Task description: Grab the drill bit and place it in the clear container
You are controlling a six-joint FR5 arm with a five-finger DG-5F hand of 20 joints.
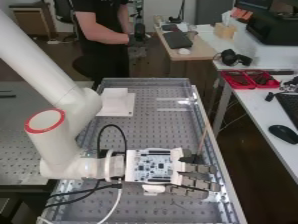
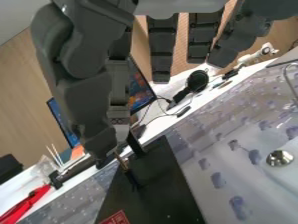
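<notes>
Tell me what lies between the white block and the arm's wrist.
In the high view, a black cable loop arches between the white block and the wrist, with the perforated bench top around it.

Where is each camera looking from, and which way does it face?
High view: fixed above the bench's near end, looking down along the bench at a slant. The white arm comes in from the left, ending in dark grey fingers.
Wrist view: on the arm's wrist, looking out past the fingers, over the bench to the white side desk. Those fingers hang in from the top edge.
Both share the fingers, the bench and the side desk.
</notes>
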